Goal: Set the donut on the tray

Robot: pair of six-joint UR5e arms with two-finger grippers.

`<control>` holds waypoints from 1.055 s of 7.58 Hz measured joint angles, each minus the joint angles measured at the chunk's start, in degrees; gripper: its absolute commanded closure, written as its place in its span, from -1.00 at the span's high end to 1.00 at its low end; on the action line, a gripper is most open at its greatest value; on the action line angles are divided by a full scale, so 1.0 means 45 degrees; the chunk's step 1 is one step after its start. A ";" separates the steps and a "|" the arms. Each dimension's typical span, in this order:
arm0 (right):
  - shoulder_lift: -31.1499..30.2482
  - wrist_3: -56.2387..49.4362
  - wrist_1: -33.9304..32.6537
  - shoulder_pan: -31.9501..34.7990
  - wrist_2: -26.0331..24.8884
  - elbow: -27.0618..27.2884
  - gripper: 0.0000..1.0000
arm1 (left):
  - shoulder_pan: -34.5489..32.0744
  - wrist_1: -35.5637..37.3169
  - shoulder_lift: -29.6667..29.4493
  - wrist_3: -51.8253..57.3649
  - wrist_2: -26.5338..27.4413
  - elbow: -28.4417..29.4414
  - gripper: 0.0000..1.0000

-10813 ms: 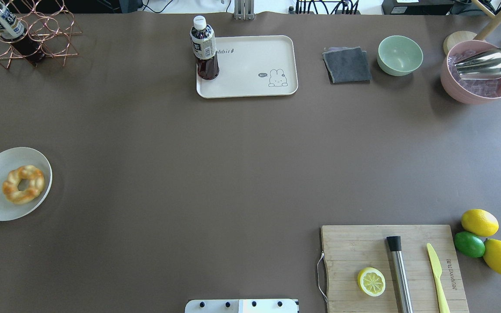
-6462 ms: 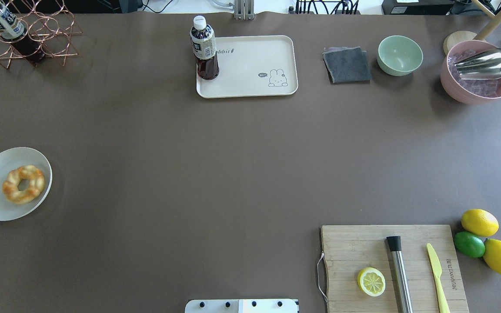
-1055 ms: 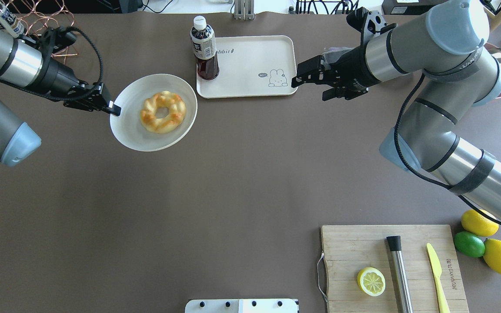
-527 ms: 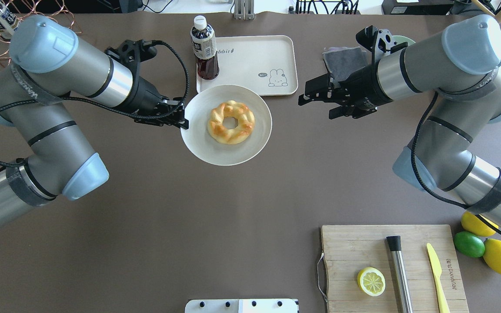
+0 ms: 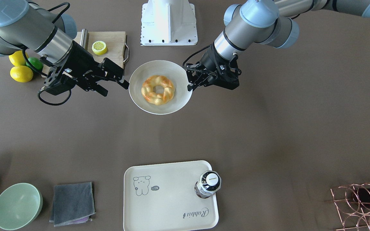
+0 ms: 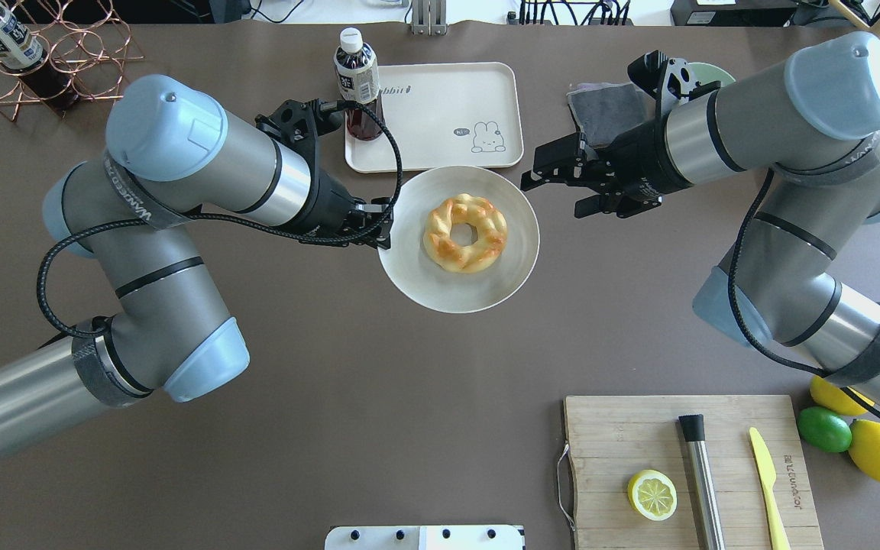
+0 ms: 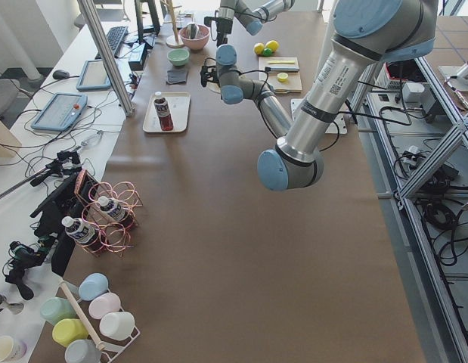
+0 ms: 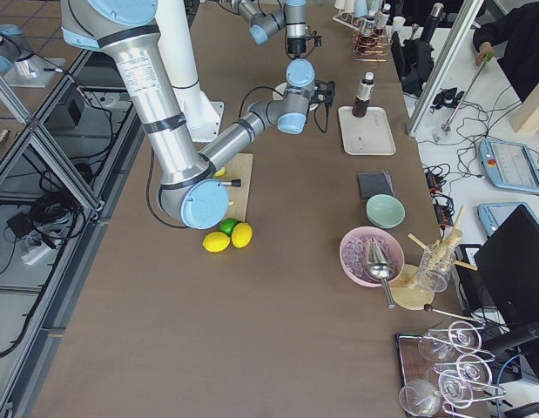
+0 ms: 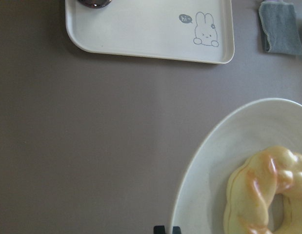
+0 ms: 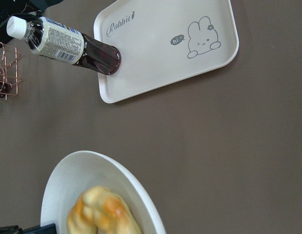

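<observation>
From above, the left arm [image 6: 203, 164] enters from the left, bends at the elbow and reaches towards the middle of the table [image 6: 409, 367]. The left gripper [image 6: 385, 229] pinches the left rim of a round white plate [image 6: 440, 286]. The donut [image 6: 465, 233] lies in the middle of that plate, not on the tray [image 6: 440, 114].

The right arm [image 6: 753, 114] reaches in from the opposite side. The right gripper [image 6: 554, 191] is empty, its two fingers spread apart, just beside the plate's far right rim.

A dark drink bottle [image 6: 358, 84] stands upright on the tray's left corner, with the rabbit drawing at the opposite end.

In the view from above, the plate's far rim overlaps the tray's near edge. The front-facing view instead shows a broad strip of bare table between plate and tray.

The left wrist camera shows two dark fingertips [image 9: 159, 229] at the plate's rim, close together, which the wider views do not make clear. The right wrist camera looks down on the tray, with the plate and part of the donut at its lower edge.
</observation>
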 measured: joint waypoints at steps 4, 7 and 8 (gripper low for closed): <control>-0.0049 0.0246 -0.0013 -0.0328 -0.0070 -0.0049 0.60 | 0.0689 0.0591 -0.0294 -0.0081 0.0841 -0.0157 -1.00; -0.0329 0.0321 0.0000 -0.0365 -0.0056 0.0009 0.47 | 0.0698 0.0598 -0.0277 -0.0068 0.0806 -0.0154 -1.00; -0.0397 0.0321 0.0001 -0.0369 -0.0061 -0.0001 0.47 | 0.0688 0.0598 -0.0270 -0.0056 0.0780 -0.0150 -1.00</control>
